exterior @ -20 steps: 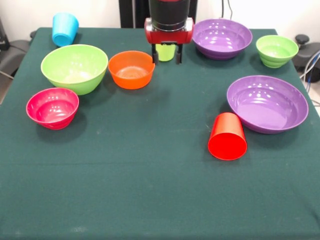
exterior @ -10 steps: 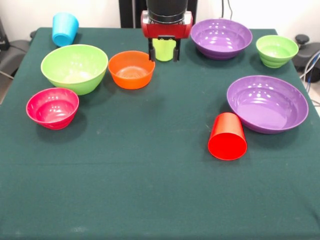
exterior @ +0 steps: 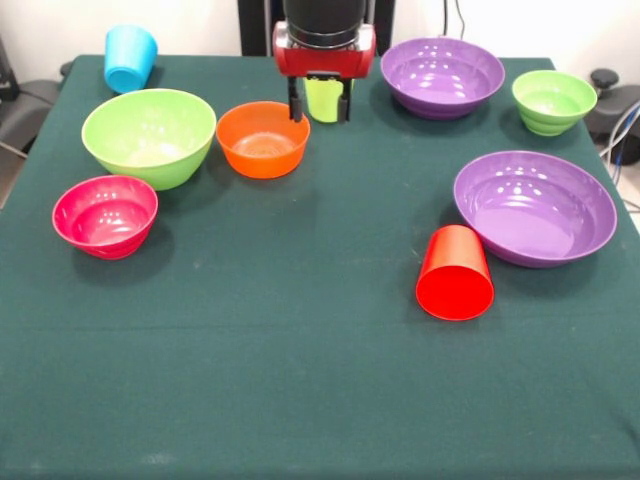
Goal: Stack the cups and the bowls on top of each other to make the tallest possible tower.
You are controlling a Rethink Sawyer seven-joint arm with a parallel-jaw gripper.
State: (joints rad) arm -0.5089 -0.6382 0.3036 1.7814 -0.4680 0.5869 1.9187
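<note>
The gripper (exterior: pixel 319 108) is open over or in front of the lime green cup (exterior: pixel 324 99), not around it. The orange bowl (exterior: pixel 262 139) sits at its nine o'clock.

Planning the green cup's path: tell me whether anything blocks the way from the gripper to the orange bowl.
Nothing visible does. The gripper has its fingers open over or in front of the lime green cup, and the orange bowl sits right beside it with only bare green tablecloth between. The large lime green bowl lies beyond the orange one.
</note>
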